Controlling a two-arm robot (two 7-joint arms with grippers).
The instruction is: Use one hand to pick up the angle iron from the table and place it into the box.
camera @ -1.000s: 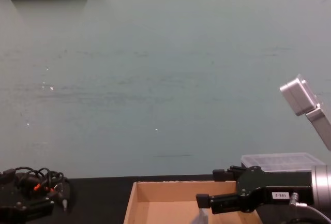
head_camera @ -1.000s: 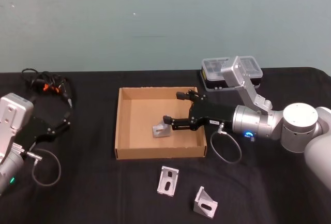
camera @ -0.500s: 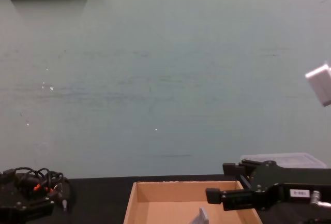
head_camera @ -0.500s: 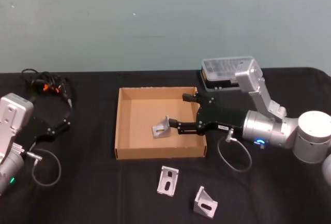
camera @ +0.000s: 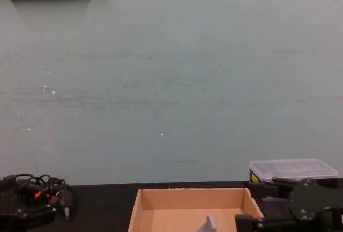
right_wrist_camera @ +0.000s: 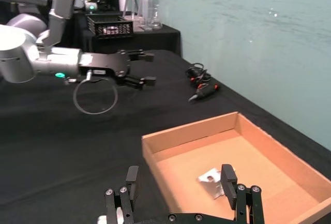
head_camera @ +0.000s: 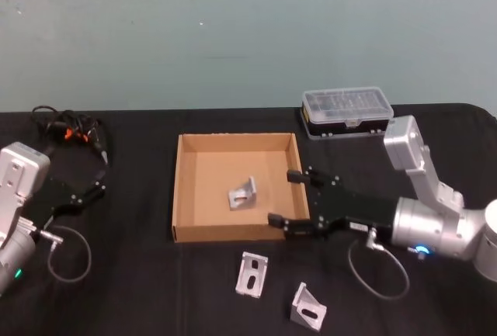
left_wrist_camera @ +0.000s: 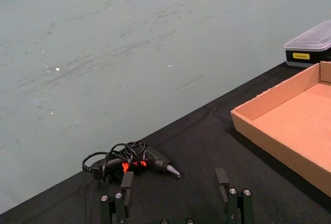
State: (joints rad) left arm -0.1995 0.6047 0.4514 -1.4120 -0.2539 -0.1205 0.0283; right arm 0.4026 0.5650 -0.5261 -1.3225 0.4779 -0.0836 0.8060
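Idling at the far left of the table (head_camera: 140, 274), the left gripper (head_camera: 92, 192) has its jaws apart with nothing between them. The left wrist view confirms the gap between its fingers (left_wrist_camera: 124, 181). A glue gun (head_camera: 70, 129) with a tangled cord lies just behind it, apart from the gripper.

The box (head_camera: 177, 188) sits at table centre, open-topped. One angle iron (head_camera: 243, 193) rests inside on the floor of the box, near the middle, clear of all four walls and touched by nothing.

In front of the box, on the bare table, lie a second angle iron (head_camera: 251, 274) and a third angle iron (head_camera: 308, 305) – the third to the right and nearer the robot.

The right gripper (head_camera: 283, 197) is at the box's right front corner, jaws wide apart and empty – one finger over the right wall, the other at the front wall. A black plastic case (head_camera: 345, 111) with a clear lid stands behind, apart from the box.
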